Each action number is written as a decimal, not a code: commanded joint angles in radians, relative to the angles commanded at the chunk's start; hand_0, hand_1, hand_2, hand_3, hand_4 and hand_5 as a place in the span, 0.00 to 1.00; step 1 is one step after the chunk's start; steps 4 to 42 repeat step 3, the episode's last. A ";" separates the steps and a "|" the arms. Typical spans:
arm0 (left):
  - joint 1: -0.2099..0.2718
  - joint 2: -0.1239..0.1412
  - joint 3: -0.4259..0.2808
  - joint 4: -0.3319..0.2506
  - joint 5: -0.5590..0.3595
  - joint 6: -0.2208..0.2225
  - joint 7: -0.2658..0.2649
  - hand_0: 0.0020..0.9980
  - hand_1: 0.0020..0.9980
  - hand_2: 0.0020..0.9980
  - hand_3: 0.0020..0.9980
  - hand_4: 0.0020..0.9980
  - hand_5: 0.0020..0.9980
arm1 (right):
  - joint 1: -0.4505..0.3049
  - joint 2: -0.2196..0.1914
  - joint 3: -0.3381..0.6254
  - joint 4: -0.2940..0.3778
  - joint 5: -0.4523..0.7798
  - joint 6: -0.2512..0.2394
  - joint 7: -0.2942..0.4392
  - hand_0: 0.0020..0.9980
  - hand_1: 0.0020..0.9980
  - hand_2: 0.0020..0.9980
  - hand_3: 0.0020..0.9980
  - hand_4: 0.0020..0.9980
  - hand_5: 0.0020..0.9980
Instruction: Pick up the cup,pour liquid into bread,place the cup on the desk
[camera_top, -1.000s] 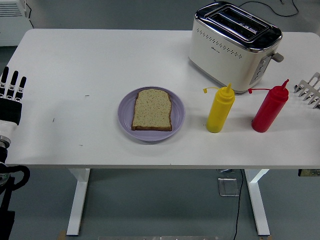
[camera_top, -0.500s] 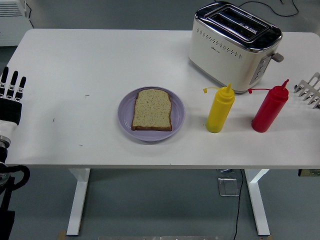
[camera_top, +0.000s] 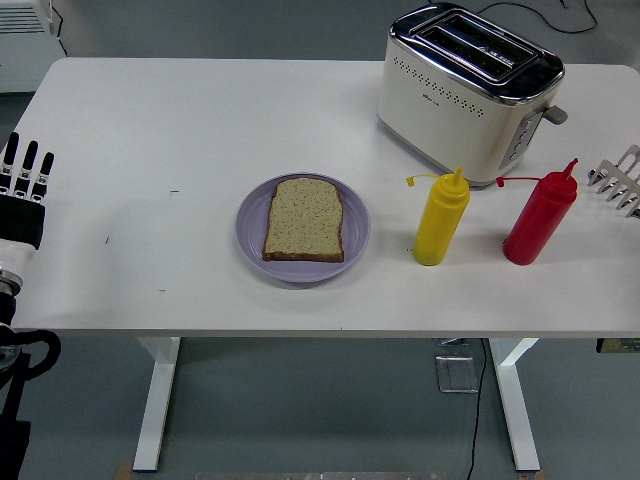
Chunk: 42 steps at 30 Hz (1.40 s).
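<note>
Bread (camera_top: 304, 219) lies on its purple plate (camera_top: 250, 235), but you have no cup, only the red bottle right of the plate, nearest your right hand (camera_top: 620, 180), fingers spread, so grabbing the yellow bottle beyond is a risk.

The table (camera_top: 200, 120) has a smooth, matt white top. At its one o'clock, the toaster (camera_top: 468, 92) pairs a satin cream body with a glossy chrome top. The yellow squeeze bottle (camera_top: 440, 220) and the red squeeze bottle (camera_top: 539, 217) look like smooth, slightly shiny plastic. The lavender plate (camera_top: 354, 228) looks smooth and matt, the bread slice (camera_top: 304, 219) rough and porous.
</note>
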<state>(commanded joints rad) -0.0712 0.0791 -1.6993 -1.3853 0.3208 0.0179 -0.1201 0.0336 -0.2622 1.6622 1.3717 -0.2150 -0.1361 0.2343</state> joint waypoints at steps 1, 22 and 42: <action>0.000 0.000 0.001 0.000 0.000 0.000 0.000 0.80 0.80 0.83 0.75 0.53 1.00 | 0.000 0.000 0.000 0.000 -0.001 0.000 0.000 0.82 0.75 0.79 0.80 0.63 0.35; 0.001 0.000 0.002 0.000 0.000 0.000 0.000 0.80 0.80 0.83 0.75 0.53 1.00 | -0.001 0.000 0.000 0.000 -0.001 0.001 -0.001 0.82 0.75 0.79 0.80 0.63 0.35; 0.001 0.000 0.002 0.000 0.000 0.000 0.000 0.80 0.80 0.83 0.75 0.53 1.00 | -0.001 0.000 0.000 0.000 -0.001 0.001 -0.001 0.82 0.75 0.79 0.80 0.63 0.35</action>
